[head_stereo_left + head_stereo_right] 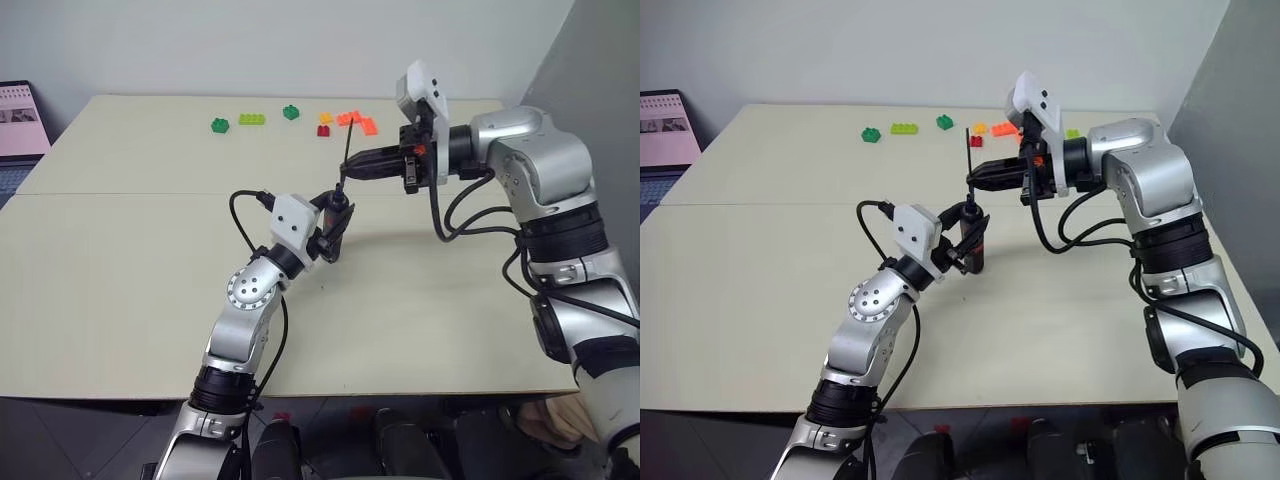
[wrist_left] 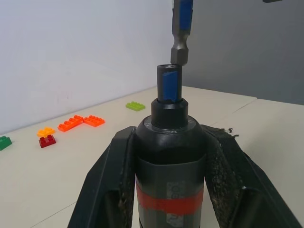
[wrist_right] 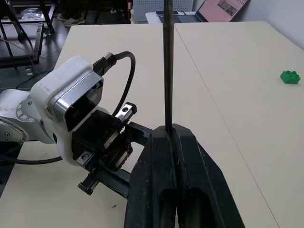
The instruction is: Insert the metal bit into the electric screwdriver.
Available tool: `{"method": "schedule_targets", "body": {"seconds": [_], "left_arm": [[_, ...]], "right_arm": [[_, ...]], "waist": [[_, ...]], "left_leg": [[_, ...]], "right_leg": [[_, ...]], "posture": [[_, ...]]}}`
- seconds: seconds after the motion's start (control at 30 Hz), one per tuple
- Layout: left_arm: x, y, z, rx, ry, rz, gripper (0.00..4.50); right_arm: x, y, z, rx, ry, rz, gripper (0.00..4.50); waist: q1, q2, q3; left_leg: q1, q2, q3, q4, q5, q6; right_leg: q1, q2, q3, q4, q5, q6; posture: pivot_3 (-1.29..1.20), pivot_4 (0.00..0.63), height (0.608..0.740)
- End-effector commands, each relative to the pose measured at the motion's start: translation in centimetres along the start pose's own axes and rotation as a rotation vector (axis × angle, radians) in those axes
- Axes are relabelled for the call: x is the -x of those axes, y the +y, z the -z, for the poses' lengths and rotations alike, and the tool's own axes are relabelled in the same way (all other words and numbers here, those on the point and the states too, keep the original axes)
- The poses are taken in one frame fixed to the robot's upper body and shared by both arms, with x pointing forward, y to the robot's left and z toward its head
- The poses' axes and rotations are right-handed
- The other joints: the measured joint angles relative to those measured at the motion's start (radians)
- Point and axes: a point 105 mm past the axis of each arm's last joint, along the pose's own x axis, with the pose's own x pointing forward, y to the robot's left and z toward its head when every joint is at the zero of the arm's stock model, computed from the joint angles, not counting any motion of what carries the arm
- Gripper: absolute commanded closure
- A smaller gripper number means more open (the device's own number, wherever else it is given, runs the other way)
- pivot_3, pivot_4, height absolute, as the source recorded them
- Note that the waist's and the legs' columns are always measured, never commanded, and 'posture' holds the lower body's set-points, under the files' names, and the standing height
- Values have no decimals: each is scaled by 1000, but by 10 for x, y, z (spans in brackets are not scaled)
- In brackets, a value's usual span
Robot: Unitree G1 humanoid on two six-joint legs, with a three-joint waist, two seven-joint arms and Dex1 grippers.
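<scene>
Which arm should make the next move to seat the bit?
Right, probably. Its end effector holds the bit upright, just above the screwdriver socket and slightly off-centre. The left end effector only needs to hold the screwdriver steady.

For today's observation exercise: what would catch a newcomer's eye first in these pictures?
Mid-table, the left gripper holds the electric screwdriver upright, its socket open at the top. Just above it hangs the metal bit, pinched in the right gripper, its end a little off the socket. A scatter of coloured toy bricks lies along the table's far edge.
</scene>
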Motion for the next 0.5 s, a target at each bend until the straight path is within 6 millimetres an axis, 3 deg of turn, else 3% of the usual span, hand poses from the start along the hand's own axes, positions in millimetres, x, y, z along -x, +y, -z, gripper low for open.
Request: {"method": "schedule_targets", "body": {"seconds": [0.03, 0.5], "left_arm": [[5, 4, 14, 2, 60, -24, 2859], [6, 6, 17, 12, 66, -44, 2859]], "right_arm": [[2, -1, -14, 31, -29, 3, 4500], [4, -6, -19, -20, -60, 18, 4500]], "waist": [[0, 0, 0], [0, 0, 0]], "left_leg": [[0, 0, 0, 0, 0, 0], [0, 0, 0, 0, 0, 0]], "right_leg": [[0, 0, 0, 0, 0, 0], [0, 0, 0, 0, 0, 0]], "posture": [[0, 150, 740], [0, 150, 740]]}}
